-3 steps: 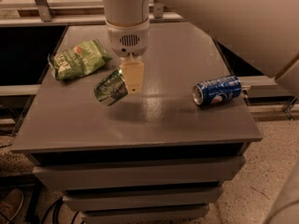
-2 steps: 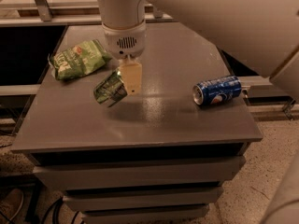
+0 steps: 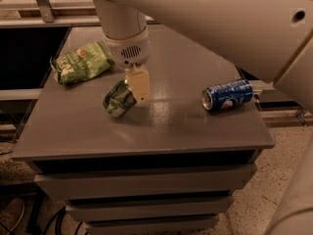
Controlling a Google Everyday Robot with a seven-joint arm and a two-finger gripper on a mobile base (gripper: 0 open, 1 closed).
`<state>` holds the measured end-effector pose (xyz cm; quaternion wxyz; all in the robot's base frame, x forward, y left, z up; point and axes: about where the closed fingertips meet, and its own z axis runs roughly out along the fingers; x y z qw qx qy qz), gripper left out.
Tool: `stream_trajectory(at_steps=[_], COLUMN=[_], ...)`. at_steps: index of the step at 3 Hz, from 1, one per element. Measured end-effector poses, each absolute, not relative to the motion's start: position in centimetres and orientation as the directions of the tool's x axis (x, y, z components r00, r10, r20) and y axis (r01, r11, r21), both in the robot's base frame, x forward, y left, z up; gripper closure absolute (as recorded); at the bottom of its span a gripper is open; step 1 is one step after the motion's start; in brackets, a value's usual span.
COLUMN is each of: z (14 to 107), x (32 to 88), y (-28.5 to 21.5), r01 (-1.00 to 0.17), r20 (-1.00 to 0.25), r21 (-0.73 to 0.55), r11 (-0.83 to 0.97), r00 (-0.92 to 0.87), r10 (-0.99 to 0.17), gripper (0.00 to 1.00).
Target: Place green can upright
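At far left a green snack bag [image 3: 80, 62] lies flat at the back of the grey table [image 3: 176, 129]. Right of it, toward the middle, the green can [image 3: 119, 98] hangs tilted, its lower end low over the tabletop or just touching it; I cannot tell which. My gripper [image 3: 131, 88] sits at the can's upper right, reaching down from above, and appears clamped on it, though only one pale finger [image 3: 140, 83] shows. In the last second my wrist has drifted slightly left and down, and the can has come with it. I judge the lowering has begun, but the can is not yet upright. Well apart at right, a blue can [image 3: 227, 95] lies on its side.
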<state>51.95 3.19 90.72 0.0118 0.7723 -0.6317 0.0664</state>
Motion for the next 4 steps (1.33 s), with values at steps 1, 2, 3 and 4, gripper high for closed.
stream_trajectory(at_steps=[1, 2, 3, 4], z=[90.7, 91.2, 91.9, 92.4], x=[52.0, 52.9, 53.7, 54.0], y=[3.2, 3.7, 3.6, 3.7], r01=[-0.977, -0.97, -0.959, -0.936], r20=[0.117, 0.115, 0.133, 0.179], r21=[-0.066, -0.123, -0.166, -0.186], r11=[-0.202, -0.21, -0.232, -0.299], r00=[0.193, 0.196, 0.211, 0.266], r10=[-0.974, -0.974, -0.968, -0.947], gripper=[1.0, 1.0, 1.0, 1.0])
